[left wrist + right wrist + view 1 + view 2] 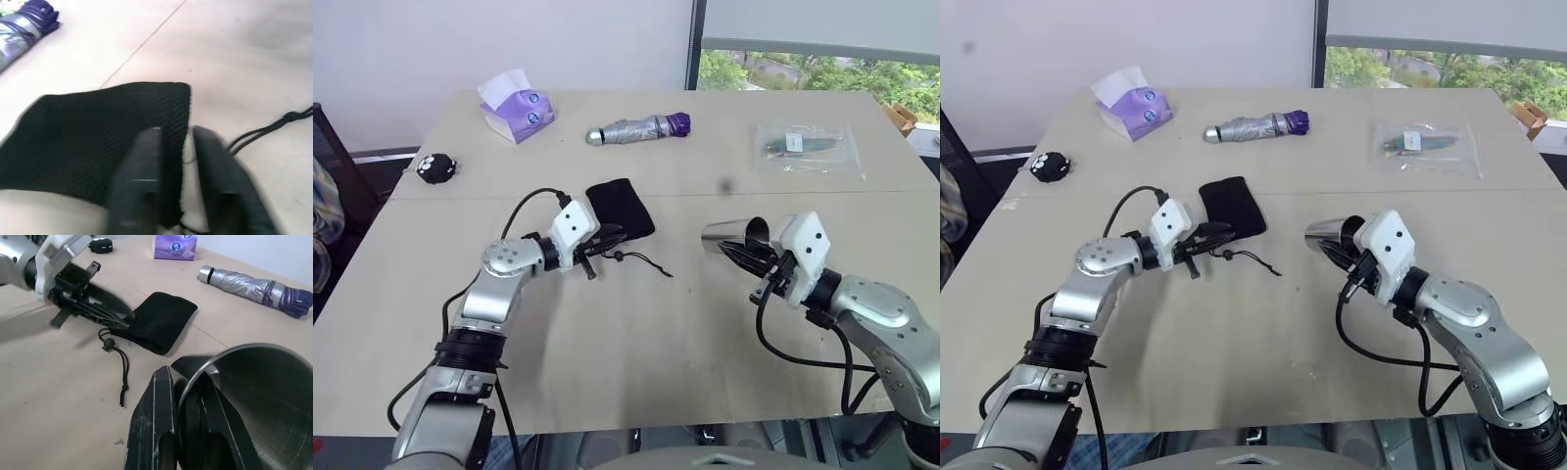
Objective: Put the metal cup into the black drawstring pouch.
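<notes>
Two grippers over the tan table [636, 333], and on the left side the left gripper [603, 245] has its fingers at the near edge of the black drawstring pouch [622, 208], one finger either side of the fabric with a sliver of gap, so a firm pinch I cannot confirm. The pouch lies flat mid-table, its cord [641, 262] trailing off to the right. Over to the right, the right gripper [747, 257] is clamped on the rim of the metal cup [732, 236], held above the table on its side.
</notes>
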